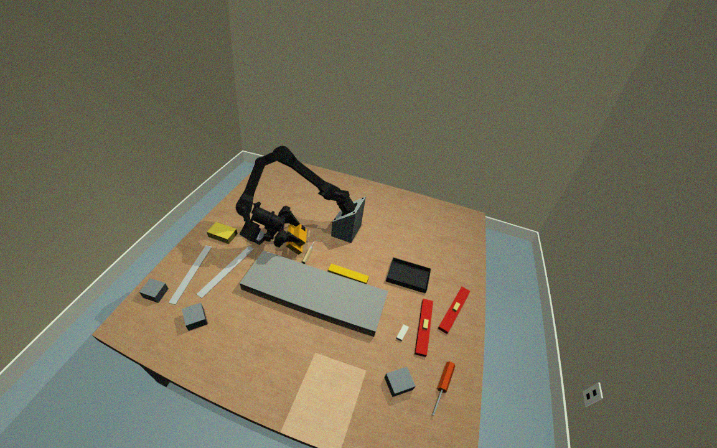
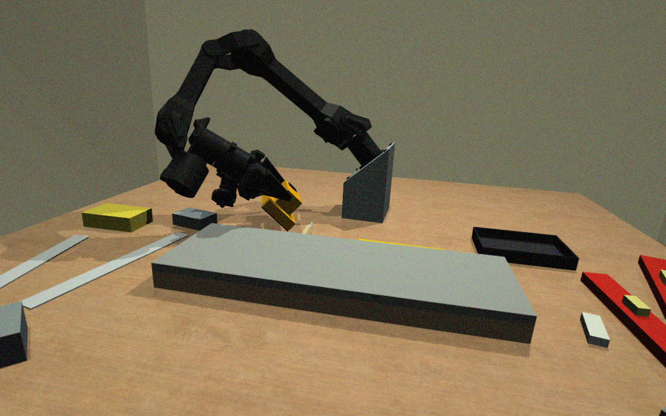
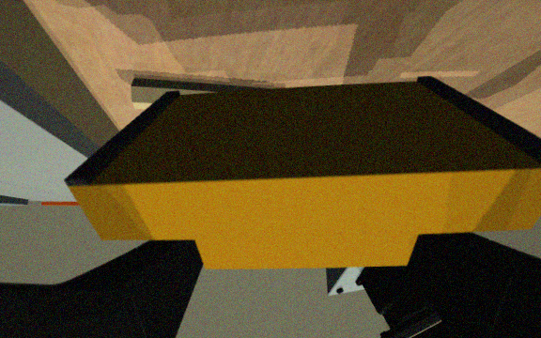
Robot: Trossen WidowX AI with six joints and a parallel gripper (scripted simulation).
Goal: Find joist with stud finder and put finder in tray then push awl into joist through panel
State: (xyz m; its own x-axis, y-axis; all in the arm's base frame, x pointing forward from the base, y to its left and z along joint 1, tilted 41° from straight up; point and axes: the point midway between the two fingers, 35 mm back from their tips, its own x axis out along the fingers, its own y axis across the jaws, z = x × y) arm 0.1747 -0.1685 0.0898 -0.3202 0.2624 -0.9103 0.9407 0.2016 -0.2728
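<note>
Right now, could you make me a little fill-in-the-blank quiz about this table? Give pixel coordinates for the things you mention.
1. The gripper (image 1: 295, 236) (image 2: 284, 199) is closed on a ____ object.
2. The long flat panel (image 1: 314, 294) (image 2: 335, 268) is coloured ____.
3. The screwdriver (image 1: 446, 377) has an ____ handle.
4. The shallow tray (image 1: 409, 287) (image 2: 524, 258) is coloured ____.

Missing words: yellow-orange; grey; orange; black
</note>
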